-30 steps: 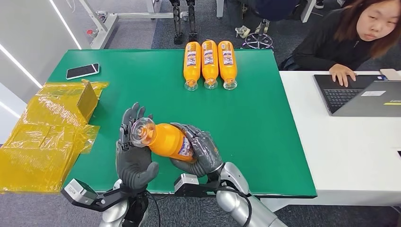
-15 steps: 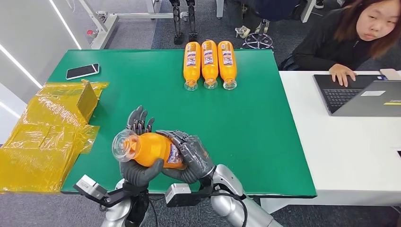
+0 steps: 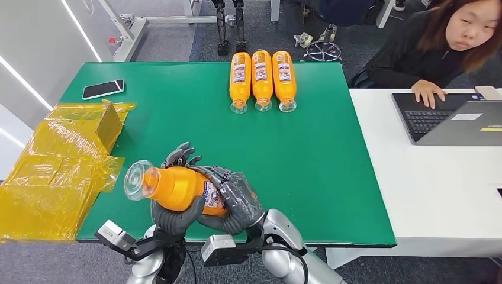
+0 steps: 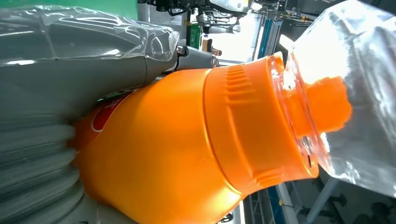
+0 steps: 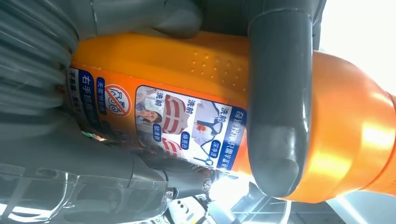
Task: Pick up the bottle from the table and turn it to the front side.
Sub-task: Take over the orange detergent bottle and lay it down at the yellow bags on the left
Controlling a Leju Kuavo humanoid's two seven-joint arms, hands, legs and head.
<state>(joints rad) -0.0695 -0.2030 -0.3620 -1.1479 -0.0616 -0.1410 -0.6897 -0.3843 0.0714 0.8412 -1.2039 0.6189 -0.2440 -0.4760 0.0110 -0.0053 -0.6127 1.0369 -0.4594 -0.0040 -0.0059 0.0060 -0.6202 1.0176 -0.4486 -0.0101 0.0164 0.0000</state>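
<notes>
Orange and lifted off the table, the bottle (image 3: 177,188) lies on its side between my two hands, well above the near edge of the green mat (image 3: 331,171), its clear cap (image 3: 135,179) pointing to my left. My right hand (image 3: 234,198) is wrapped over the labelled end, fingers curled across the top; the right wrist view shows a thumb pressed on the body beside a printed label (image 5: 182,121). My left hand (image 3: 171,216) cups the bottle from beneath near the neck, fingers only starting to close against it. So the pick-up is done, I judge, and the handover to my left hand is under way; the label looks partly rolled toward me, but I cannot tell whether that is the front face. What is left is closing my left hand on the bottle, letting go with my right and likely setting it down. Farther out, three bottles (image 3: 262,77) lie in a row, a phone (image 3: 103,89) sits far left, yellow wrap (image 3: 53,171) nearer, and a person (image 3: 441,47) works at a laptop (image 3: 450,118).
</notes>
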